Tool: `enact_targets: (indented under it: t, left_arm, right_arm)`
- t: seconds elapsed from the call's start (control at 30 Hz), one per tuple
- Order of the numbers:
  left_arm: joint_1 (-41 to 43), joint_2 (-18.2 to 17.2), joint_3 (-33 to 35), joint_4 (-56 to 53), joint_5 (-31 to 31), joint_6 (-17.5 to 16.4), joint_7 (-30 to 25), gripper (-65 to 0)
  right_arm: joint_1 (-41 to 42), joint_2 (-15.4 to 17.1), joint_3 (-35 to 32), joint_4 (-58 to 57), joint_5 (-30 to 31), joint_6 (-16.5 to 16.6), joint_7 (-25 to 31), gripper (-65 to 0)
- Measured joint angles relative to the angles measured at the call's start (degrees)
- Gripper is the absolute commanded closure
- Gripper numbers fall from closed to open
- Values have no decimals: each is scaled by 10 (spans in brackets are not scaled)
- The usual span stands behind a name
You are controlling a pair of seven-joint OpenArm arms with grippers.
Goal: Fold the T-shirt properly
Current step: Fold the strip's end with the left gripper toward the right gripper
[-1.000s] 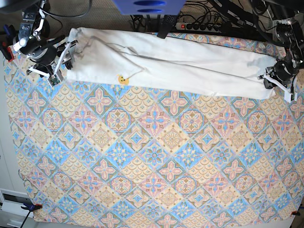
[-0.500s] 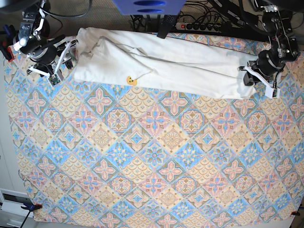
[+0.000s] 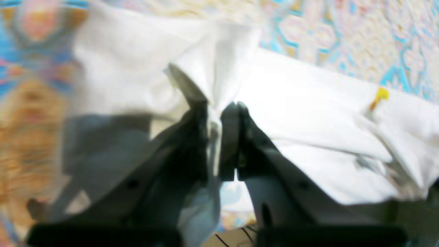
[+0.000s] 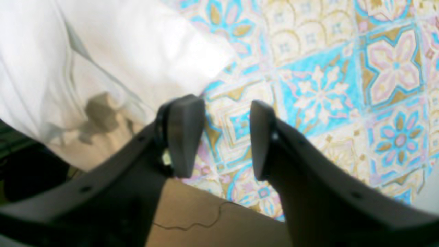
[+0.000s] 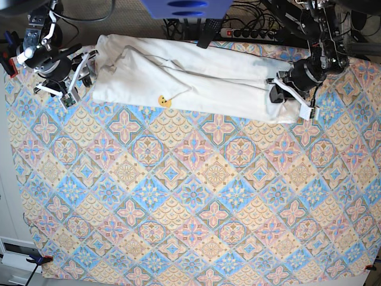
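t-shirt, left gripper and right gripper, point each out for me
T-shirt (image 5: 214,80), base view, middle of the white fabric.
Left gripper (image 3: 219,113), left wrist view, between fingertips pinching cloth.
Right gripper (image 4: 226,137), right wrist view, gap between open fingertips.

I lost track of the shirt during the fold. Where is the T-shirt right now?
In the base view the T-shirt lies along the table's far edge, its right end pinched by the left tool, the open right tool beside its left end.
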Motion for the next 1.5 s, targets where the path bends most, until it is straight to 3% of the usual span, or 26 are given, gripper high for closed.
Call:
enact_targets:
  t: [0.33,0.43,0.6,0.67,0.8,0.87,1.0,1.13,1.37,1.5]
  left_arm:
    - [-17,24,31,-24,-1,1,-1,-6]
    - [-14,24,31,-28,1,1,2,-99]
    - [-14,18,31,-27,-13,1,21,-317]
    - [-10,-1,32,-27,-64,-1,52,-352]
    - [-3,-74,21,-16,-198,-2,46,-344]
    - [1,-100,-3,-15,-221,-1,46,-341]
    - [10,-123,-23,-16,-199,0,48,-341]
    - [4,-121,35,-16,-147,0,50,-341]
    - [-56,-54,137,-86,-36,5,34,-341]
    - [-76,-44,195,-136,-23,-2,-22,-341]
  right_arm:
    - [1,2,0,0,0,0,0,-247]
    - [1,1,1,0,0,-1,0,-247]
    - [1,2,1,0,0,0,0,-247]
    - [1,1,1,0,0,0,0,-247]
    - [-1,2,2,0,0,0,0,-247]
    - [0,1,2,0,0,0,0,-247]
    - [0,0,2,0,0,0,0,-247]
    - [0,0,1,0,0,0,0,-247]
    - [-1,0,0,0,0,0,-2,-247]
    - [-2,1,0,0,0,0,-4,-248]
